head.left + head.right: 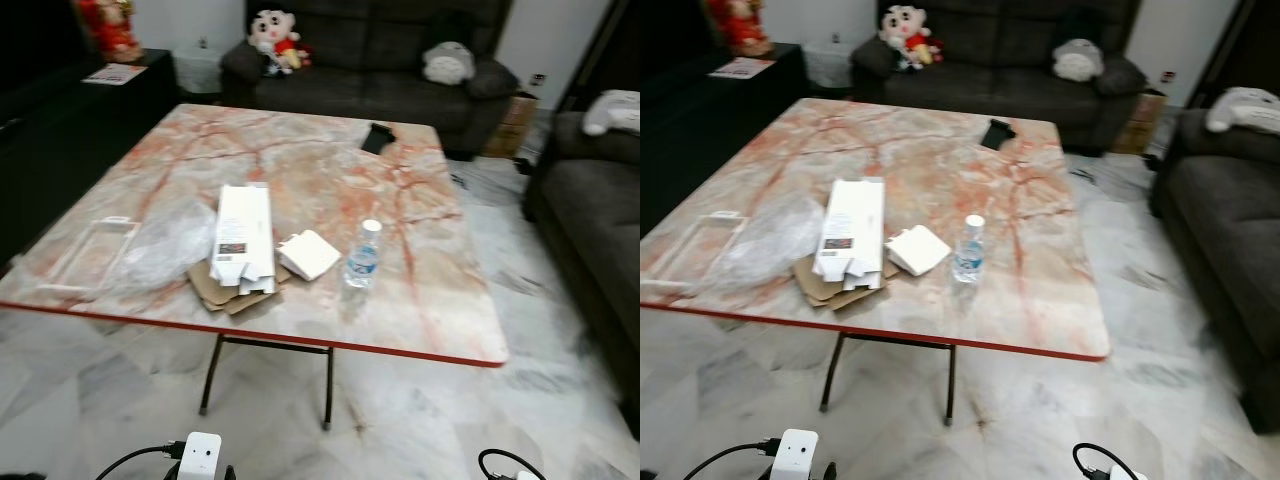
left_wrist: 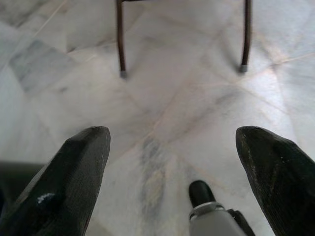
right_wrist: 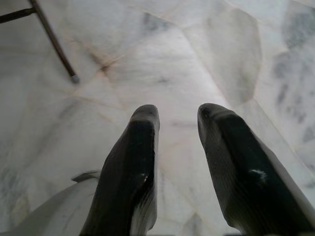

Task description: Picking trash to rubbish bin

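The trash sits on a marble-patterned surface (image 1: 330, 150) with a red edge, well apart from both sets of fingers, which hang low over the pale marble floor (image 2: 177, 98). Near the surface's front edge, at about 6 o'clock, a long white carton (image 1: 243, 235) lies on flattened brown cardboard (image 1: 225, 290). A small white square box (image 1: 309, 255) lies just beside it at 3 o'clock, and a clear plastic water bottle (image 1: 363, 253) stands upright further that way. At 9 o'clock of the carton lie a crumpled clear plastic bag (image 1: 160, 240) and a clear flat tray (image 1: 90, 255), both hard to make out against the marble. A dark object (image 1: 378, 137) rests toward 12 o'clock, too blurred to name.

The left gripper (image 2: 172, 142) has its black textured fingers wide apart, with two thin metal table legs (image 2: 120, 39) beyond them. The right gripper (image 3: 178, 118) has its fingers a narrow gap apart, holding nothing. A dark sofa (image 1: 400, 60) holds soft toys (image 1: 275, 40).
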Tool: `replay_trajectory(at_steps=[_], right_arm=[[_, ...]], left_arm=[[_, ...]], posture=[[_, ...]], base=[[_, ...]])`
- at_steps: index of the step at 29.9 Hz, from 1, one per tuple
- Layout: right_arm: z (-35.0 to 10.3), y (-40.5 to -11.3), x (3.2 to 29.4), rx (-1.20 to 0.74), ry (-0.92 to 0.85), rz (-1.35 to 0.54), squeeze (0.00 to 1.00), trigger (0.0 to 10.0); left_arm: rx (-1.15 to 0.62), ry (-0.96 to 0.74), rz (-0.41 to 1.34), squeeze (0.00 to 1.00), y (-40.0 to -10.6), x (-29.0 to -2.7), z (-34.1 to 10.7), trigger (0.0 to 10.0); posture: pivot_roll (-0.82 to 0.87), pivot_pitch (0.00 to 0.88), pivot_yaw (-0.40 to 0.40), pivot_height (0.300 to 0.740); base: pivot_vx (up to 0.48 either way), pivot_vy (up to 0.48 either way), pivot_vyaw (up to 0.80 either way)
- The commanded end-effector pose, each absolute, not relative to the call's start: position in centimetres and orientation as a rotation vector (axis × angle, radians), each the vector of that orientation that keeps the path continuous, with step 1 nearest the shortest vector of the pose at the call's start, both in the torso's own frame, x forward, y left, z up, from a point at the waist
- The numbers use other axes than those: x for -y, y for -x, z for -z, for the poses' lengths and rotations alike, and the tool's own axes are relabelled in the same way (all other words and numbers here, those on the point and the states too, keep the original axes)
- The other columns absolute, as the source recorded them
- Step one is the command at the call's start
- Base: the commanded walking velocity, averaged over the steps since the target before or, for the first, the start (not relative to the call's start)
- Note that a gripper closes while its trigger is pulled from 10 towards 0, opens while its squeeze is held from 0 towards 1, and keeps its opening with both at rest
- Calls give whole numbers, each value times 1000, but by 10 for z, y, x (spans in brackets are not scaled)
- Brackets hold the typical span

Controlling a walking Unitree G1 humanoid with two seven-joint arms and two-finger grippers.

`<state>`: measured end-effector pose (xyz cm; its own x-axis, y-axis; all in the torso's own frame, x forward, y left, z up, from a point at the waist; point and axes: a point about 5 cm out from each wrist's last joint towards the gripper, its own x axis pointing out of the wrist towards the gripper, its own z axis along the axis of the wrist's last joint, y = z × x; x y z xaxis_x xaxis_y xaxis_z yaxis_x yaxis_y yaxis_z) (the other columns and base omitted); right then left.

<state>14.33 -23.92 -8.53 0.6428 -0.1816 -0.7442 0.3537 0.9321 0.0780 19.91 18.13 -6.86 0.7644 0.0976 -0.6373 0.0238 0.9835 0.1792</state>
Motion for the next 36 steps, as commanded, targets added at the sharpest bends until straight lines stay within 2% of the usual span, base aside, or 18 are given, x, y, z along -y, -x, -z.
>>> replay_trajectory(at_steps=[1,6,17,36], right_arm=[[85,-141,243,-823,-233,330,0,10000],[85,-141,243,-826,-228,328,0,10000],[85,-142,244,-821,-227,330,0,10000],[83,-146,244,-806,-234,330,0,10000]], left_arm=[[-707,-195,-27,0,-198,-179,70,10000],[-706,-199,-27,0,-198,-179,70,10000],[-708,-196,-31,0,-199,-179,69,10000],[-704,-188,-39,0,-201,-181,68,10000]], posture=[[68,70,-73,740],[68,70,-73,740],[72,60,-73,740],[75,43,-75,740]], base=[[0,0,-769],[0,0,-761],[0,-403,-726],[0,0,0]])
